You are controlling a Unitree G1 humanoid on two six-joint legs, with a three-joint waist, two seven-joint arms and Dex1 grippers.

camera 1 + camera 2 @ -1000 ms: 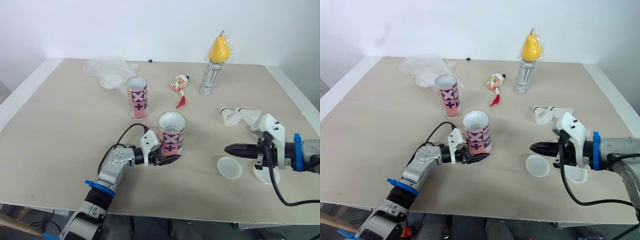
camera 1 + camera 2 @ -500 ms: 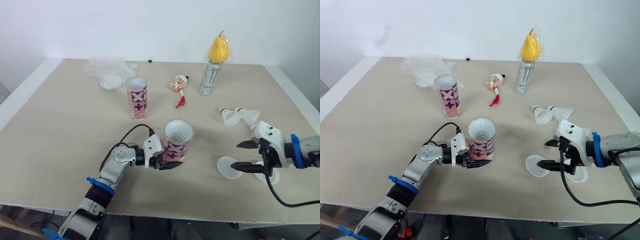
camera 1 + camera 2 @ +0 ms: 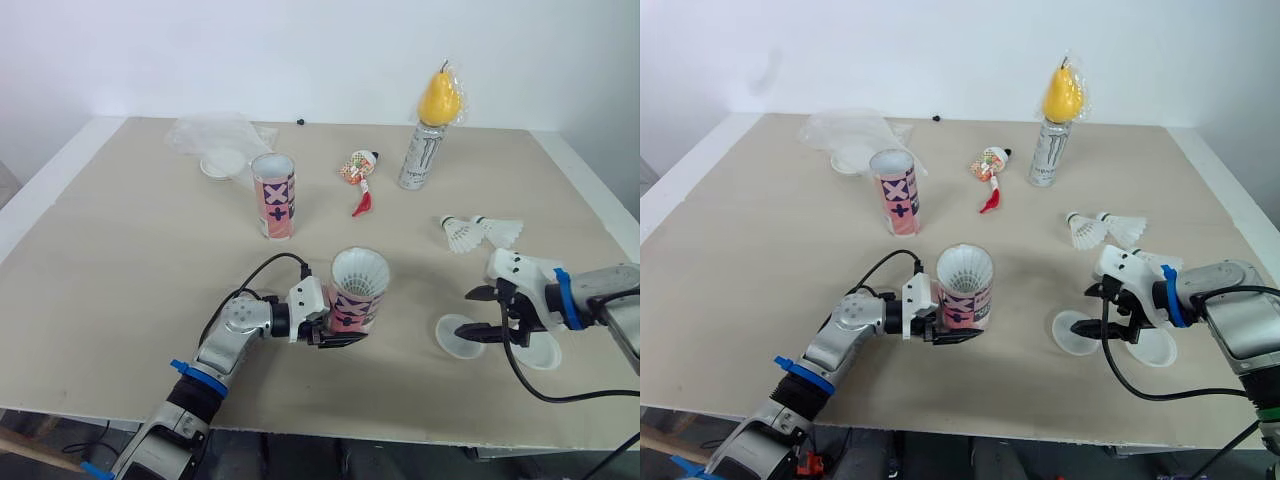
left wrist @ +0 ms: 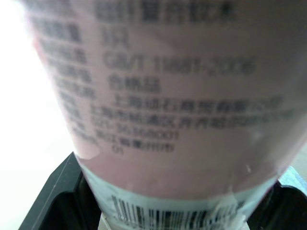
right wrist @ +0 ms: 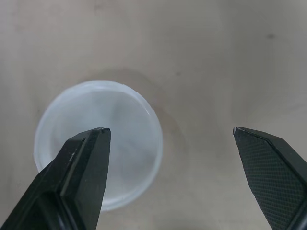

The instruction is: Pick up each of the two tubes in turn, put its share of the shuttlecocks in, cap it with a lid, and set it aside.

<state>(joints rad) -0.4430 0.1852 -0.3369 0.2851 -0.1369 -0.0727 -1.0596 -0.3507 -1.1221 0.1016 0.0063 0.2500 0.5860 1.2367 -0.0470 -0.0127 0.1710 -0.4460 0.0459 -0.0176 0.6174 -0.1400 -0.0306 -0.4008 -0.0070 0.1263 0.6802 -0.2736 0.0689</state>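
Note:
My left gripper (image 3: 335, 328) is shut on a pink patterned tube (image 3: 358, 297), low on its body, near the table's front edge. The tube leans slightly, and white shuttlecock feathers show in its open mouth. A second pink tube (image 3: 273, 195) stands upright farther back, apart from both grippers. Three loose shuttlecocks (image 3: 478, 232) lie at the right. My right gripper (image 3: 472, 314) is open just above a white lid (image 3: 456, 336); in the right wrist view one finger (image 5: 81, 167) overlaps the lid (image 5: 124, 158). Another lid (image 3: 541, 353) lies partly under the right arm.
A drink can (image 3: 419, 156) with a yellow pear-shaped packet (image 3: 438, 95) on top stands at the back right. A small patterned ornament with a red tassel lies mid-table. A clear plastic bag (image 3: 208, 133) with a white lid (image 3: 222, 162) is at back left.
My right gripper has gone from shut to open and now stands over the lid. My left gripper has carried the tube a little to the right and toward the front edge.

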